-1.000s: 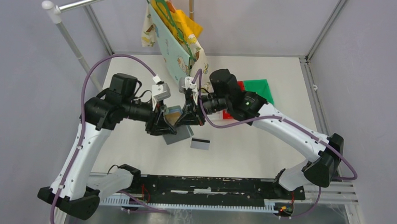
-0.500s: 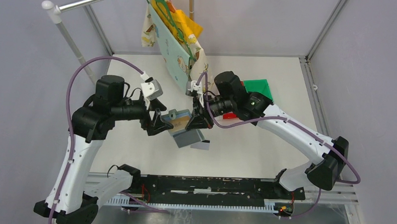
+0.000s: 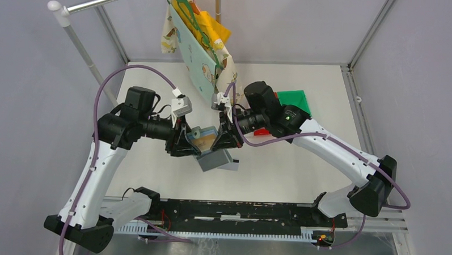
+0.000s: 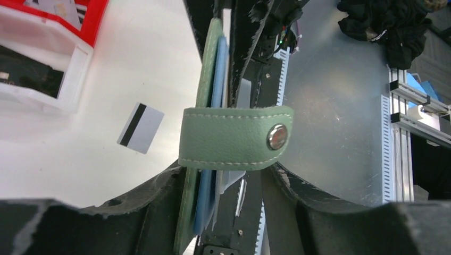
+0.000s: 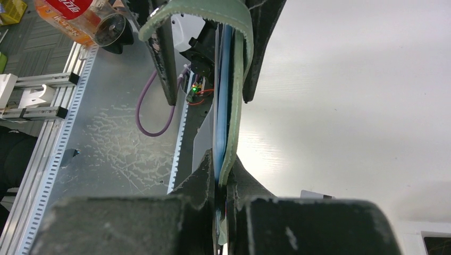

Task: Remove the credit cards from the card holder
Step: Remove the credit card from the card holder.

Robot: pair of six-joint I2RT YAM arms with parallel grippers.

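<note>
The grey-green card holder (image 3: 211, 155) hangs open above the table between both grippers. My right gripper (image 3: 223, 140) is shut on one flap, pinching the green cover and the blue-silver pockets (image 5: 224, 159). My left gripper (image 3: 186, 142) is open, its fingers wide around the other edge; only one finger (image 4: 159, 196) touches the cover, and the snap tab (image 4: 234, 138) crosses the gap. A tan-gold card (image 3: 203, 141) shows in the holder. A pale grey-white card (image 4: 140, 127) with a dark stripe lies on the table, partly hidden under the holder in the top view.
A red bin (image 3: 261, 130) and a green bin (image 3: 293, 101) stand behind my right wrist. A white bin (image 4: 37, 69) sits beside the red one. Clothes on hangers (image 3: 201, 47) dangle from a rail over the far middle. The metal rail base (image 3: 237, 216) runs along the near edge.
My right gripper lowered and tilted the holder, which now covers part of the pale card. My left gripper backed away to the left, then came back around the holder's edge.
</note>
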